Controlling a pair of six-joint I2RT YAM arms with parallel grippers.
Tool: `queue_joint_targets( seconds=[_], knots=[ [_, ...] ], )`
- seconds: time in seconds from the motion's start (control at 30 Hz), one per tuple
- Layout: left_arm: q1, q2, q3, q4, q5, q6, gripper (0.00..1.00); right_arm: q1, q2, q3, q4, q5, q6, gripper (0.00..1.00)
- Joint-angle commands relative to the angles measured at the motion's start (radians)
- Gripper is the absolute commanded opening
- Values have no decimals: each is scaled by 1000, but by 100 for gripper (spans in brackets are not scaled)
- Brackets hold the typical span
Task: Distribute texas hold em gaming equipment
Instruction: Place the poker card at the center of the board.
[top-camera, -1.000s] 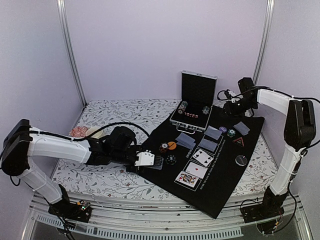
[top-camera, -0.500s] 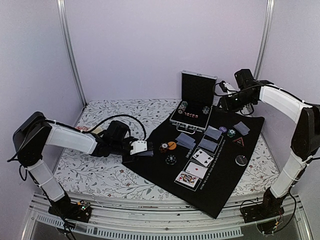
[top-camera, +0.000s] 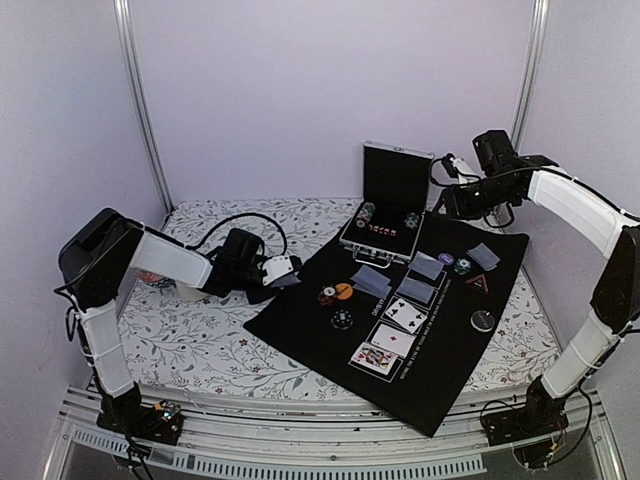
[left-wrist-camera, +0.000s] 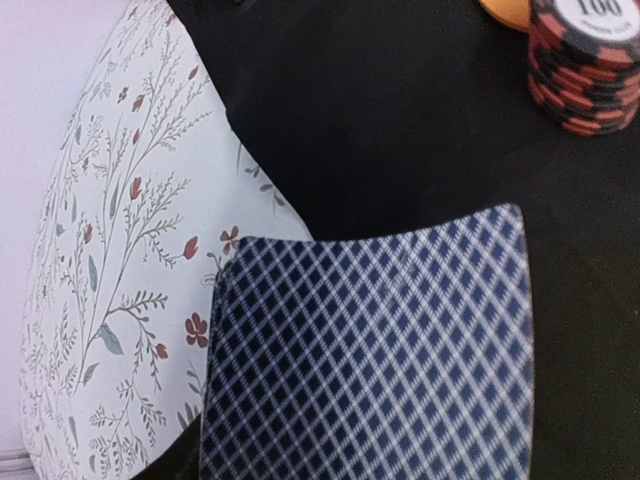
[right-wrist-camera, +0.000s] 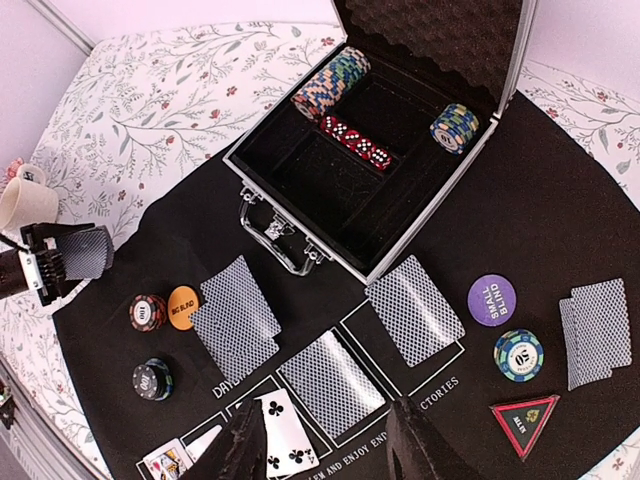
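left wrist, deck: the deck of cards (left-wrist-camera: 370, 350), blue lattice back showing, fills the lower frame. It hangs over the line where the black mat (left-wrist-camera: 380, 130) meets the flowered bench (left-wrist-camera: 120, 220).
left wrist, neighbours: a red-and-black chip stack (left-wrist-camera: 588, 70) and the rim of the orange disc (left-wrist-camera: 512, 8) lie further in on the mat, apart from the deck.
left wrist, jaws: out of frame here, so I cannot tell their gap from this side.
right wrist, left arm: the left gripper (right-wrist-camera: 66, 258) carries the deck tilted, just off the mat's left corner and near the cream cup (right-wrist-camera: 25, 203). Its jaws look closed on the deck.
right wrist, own jaws: the right gripper (right-wrist-camera: 325, 445) has its fingers parted with nothing between them, high over the mat.
right wrist, layout: the open case (right-wrist-camera: 430, 45) holds chip rows and red dice. Face-down cards (right-wrist-camera: 235, 318), the purple disc (right-wrist-camera: 492, 300) and a green chip stack (right-wrist-camera: 518, 355) are spread on the mat.
overhead, table: three face-up cards (top-camera: 392, 340) lie in a row at the front of the mat, with the arms at opposite corners.
step in hand: dealing looks mostly done, and the left arm seems to be parking the remaining deck.
next move: probably set the deck down flat at the mat's edge and let go cleanly, without fanning the cards.
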Motion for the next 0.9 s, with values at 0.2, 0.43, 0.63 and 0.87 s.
queue_joint_targets(
  seconds=[0.2,0.43,0.63,0.87],
  knots=[
    [60,109,100,-155,-52,-46,58,38,-98,45,-35,40,24,44],
    [92,119,143,-234,4,-89,60,43,-108,82,-53,54,27,44],
    [131,138,199,-358,33,-164,60,47,-126,93,-59,58,31,44],
    [133,142,219,-429,107,-133,71,48,-137,105,-68,71,29,45]
  ],
)
